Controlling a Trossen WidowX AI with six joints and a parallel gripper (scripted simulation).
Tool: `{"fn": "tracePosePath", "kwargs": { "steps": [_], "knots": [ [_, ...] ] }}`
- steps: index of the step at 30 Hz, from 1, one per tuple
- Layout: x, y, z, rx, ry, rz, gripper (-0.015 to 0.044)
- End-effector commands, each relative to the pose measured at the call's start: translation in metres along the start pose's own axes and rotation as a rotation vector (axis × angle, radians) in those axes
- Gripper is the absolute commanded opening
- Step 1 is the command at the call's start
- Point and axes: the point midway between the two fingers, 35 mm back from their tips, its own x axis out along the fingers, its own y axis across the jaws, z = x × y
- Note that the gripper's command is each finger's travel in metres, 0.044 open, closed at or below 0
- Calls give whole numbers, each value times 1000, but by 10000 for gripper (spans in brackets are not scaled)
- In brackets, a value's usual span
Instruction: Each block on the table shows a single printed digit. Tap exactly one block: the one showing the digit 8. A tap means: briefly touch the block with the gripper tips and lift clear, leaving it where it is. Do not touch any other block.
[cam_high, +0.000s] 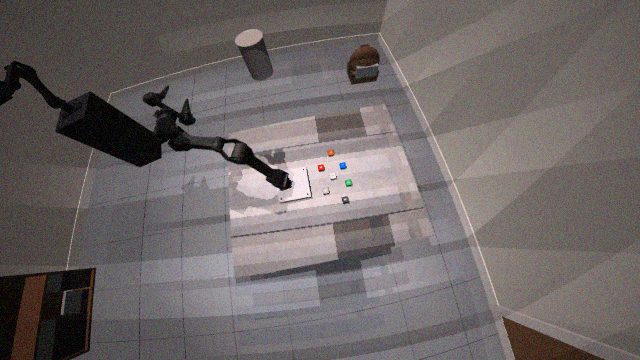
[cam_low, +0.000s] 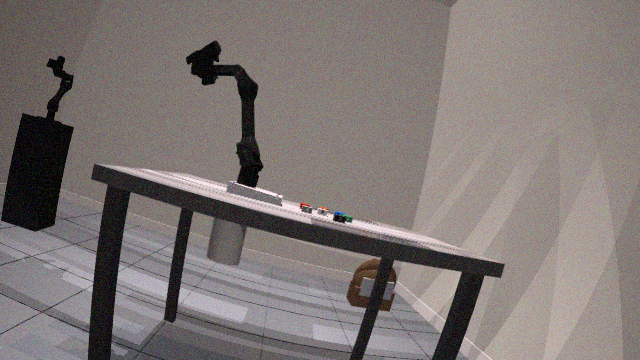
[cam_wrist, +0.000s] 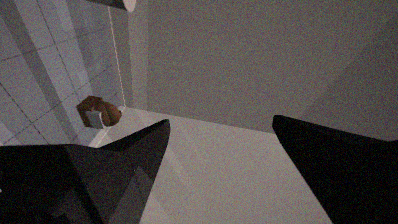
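Several small blocks stand on the table: an orange block (cam_high: 330, 152), a red block (cam_high: 321, 167) (cam_low: 304, 205), a blue block (cam_high: 342, 165), a white block (cam_high: 333, 176), a green block (cam_high: 348, 183) (cam_low: 349, 219), a pale block (cam_high: 326, 191) and a dark block (cam_high: 345, 200) (cam_low: 339, 218). Their digits are too small to read, so I cannot tell which shows 8. My gripper (cam_high: 176, 96) (cam_wrist: 220, 122) is open and empty, raised high above the table, far from the blocks. No block shows in the wrist view.
A white base plate (cam_high: 300, 192) lies under the arm's foot, left of the blocks. A black pedestal (cam_high: 110, 130) (cam_low: 35, 172) with another dark arm stands beyond the table. A grey cylinder (cam_high: 256, 57) and a brown backpack (cam_high: 364, 60) (cam_wrist: 97, 112) stand on the floor.
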Motion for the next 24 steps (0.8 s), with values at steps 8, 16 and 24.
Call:
{"fn": "tracePosePath", "kwargs": {
  "steps": [8,16,24],
  "knots": [
    [86,9,-37,-27,116,-57,400],
    [183,47,-102,-62,256,-29,400],
    [252,97,-184,-75,363,48,400]
  ]
}}
